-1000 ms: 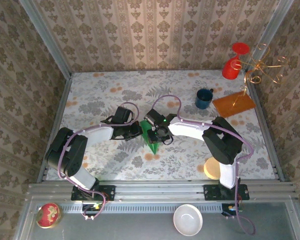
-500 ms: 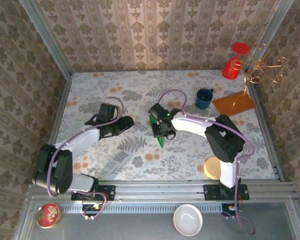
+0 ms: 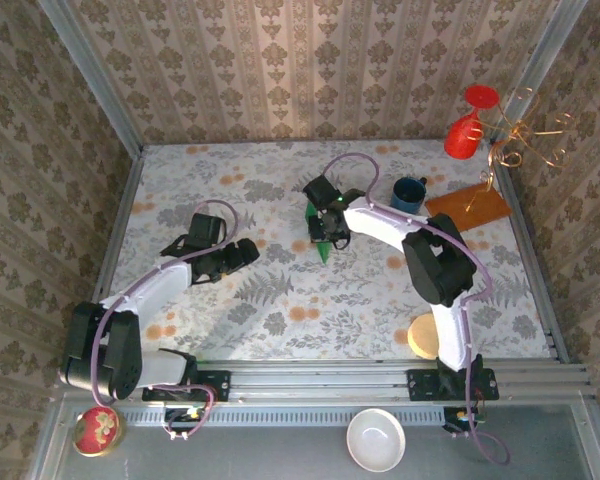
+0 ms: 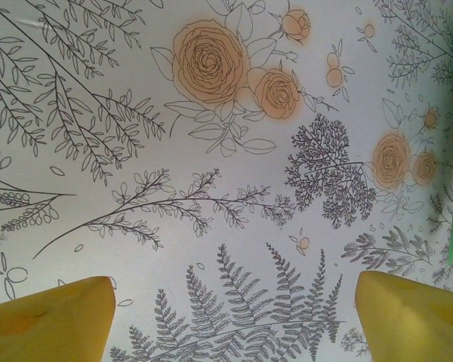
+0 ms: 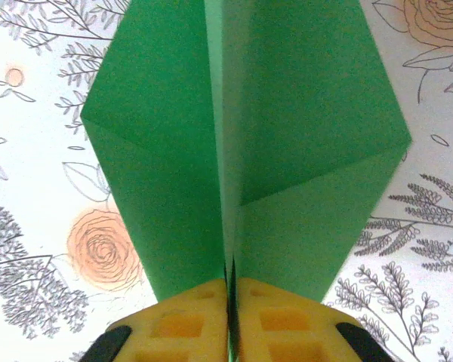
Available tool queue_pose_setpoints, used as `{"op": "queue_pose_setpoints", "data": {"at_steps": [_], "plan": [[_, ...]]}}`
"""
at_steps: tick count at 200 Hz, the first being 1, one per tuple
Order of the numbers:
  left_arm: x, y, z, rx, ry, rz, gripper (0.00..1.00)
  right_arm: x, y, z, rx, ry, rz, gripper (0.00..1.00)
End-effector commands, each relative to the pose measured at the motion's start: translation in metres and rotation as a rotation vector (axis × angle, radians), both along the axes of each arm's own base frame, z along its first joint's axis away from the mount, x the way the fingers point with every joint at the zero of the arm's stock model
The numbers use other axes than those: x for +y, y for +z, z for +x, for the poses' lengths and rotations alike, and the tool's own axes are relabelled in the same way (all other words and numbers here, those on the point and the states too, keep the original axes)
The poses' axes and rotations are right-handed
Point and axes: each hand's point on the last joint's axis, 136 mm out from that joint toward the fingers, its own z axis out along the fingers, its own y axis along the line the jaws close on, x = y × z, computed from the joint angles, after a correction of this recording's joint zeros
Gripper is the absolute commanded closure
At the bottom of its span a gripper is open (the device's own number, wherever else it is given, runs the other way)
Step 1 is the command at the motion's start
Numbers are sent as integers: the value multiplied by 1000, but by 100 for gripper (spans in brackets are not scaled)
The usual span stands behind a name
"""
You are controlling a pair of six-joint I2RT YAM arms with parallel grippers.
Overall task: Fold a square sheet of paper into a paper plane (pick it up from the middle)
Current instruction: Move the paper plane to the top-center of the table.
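Beige damask-patterned walls point(image 3: 310, 60) enclose a table point(image 3: 280, 310) with a pale floral surface.

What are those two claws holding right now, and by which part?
The right gripper pinches the green paper plane by its central ridge. The left gripper is open, holding nothing.

Robot lab test cell, aluminium rail point(image 3: 310, 380), wallpaper-patterned walls point(image 3: 310, 70), floral tabletop point(image 3: 280, 305)
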Motion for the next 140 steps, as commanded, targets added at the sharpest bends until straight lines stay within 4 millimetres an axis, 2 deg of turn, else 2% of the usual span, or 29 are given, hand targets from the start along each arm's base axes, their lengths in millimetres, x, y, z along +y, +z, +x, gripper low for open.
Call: {"op": "queue_pose_setpoints", "data": {"at_steps": [1, 27, 71, 107, 140], "plan": [[7, -3, -4, 16, -6, 37, 14, -6, -10, -1, 33, 13, -53, 84], [6, -2, -4, 12, -6, 33, 9, -9, -21, -4, 63, 12, -76, 78], [7, -3, -3, 18, 1, 37, 6, -9, -29, -6, 71, 17, -86, 73], [7, -4, -3, 26, 1, 38, 0, -12, -44, -6, 72, 26, -157, 69], [8, -6, -4, 33, 2, 45, 0, -19, -53, -5, 53, 17, -225, 66]]}}
